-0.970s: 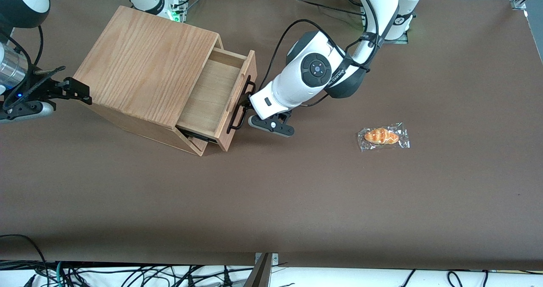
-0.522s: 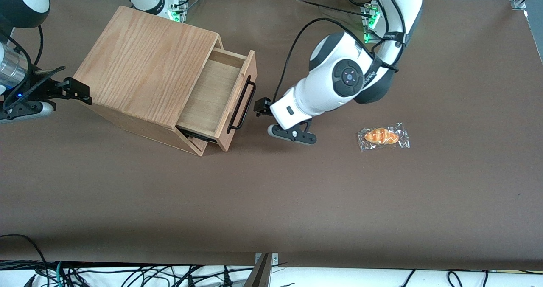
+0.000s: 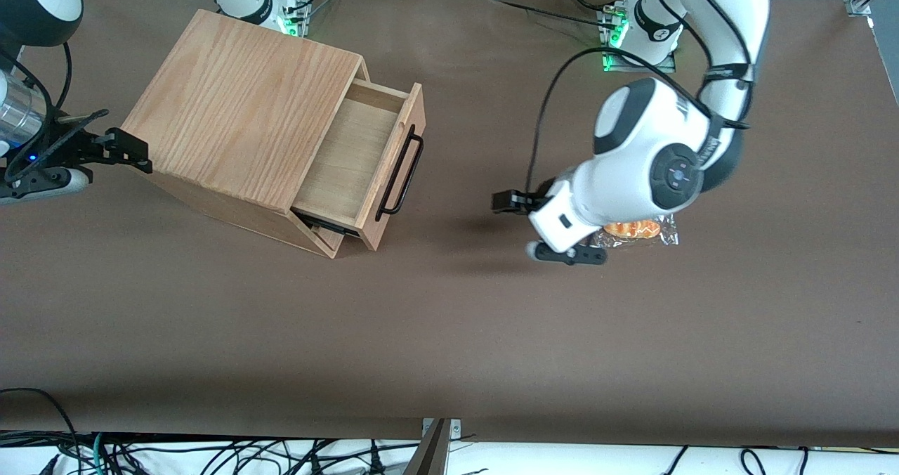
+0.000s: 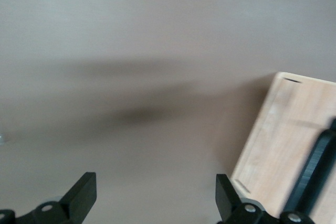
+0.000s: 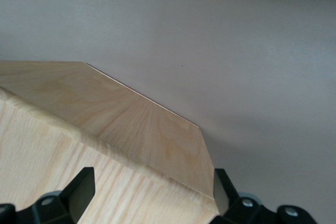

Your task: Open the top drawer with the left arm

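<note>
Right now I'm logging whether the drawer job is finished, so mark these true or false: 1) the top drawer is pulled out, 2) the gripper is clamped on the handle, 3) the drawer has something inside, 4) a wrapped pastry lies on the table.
1) True: the top drawer stands pulled out of the cabinet.
2) False: the gripper hangs over bare table, apart from the handle, fingers open and empty.
3) False: the visible drawer floor is bare.
4) True: the wrapped pastry lies partly hidden under the left arm.
</note>
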### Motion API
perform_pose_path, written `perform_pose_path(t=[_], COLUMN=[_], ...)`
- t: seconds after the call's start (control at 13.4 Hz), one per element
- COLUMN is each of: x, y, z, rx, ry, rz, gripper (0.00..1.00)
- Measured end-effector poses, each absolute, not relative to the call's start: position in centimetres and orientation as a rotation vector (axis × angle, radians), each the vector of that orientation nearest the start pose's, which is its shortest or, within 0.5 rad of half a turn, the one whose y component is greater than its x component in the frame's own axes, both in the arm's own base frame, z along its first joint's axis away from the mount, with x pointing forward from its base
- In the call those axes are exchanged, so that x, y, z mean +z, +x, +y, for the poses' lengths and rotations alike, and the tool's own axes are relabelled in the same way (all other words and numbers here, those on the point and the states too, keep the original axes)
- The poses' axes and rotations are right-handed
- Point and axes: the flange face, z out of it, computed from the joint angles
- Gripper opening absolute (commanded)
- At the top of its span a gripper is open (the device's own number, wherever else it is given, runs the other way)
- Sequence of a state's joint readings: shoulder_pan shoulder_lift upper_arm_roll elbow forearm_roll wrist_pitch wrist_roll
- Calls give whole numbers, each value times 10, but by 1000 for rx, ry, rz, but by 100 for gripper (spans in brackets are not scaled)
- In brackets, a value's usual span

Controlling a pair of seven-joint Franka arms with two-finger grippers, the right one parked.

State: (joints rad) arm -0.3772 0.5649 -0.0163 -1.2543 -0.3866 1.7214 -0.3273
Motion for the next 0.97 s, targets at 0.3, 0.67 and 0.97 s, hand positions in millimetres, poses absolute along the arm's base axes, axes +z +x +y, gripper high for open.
perform_pose_path(t=[0.3, 0.67, 0.97], x=[425, 421, 422], y=[656, 681, 689], z=[-243, -131, -47], rx=[427, 436, 394], ry=[-3329, -3357, -3309], rz=[-47, 51, 134], gripper=[100, 100, 100])
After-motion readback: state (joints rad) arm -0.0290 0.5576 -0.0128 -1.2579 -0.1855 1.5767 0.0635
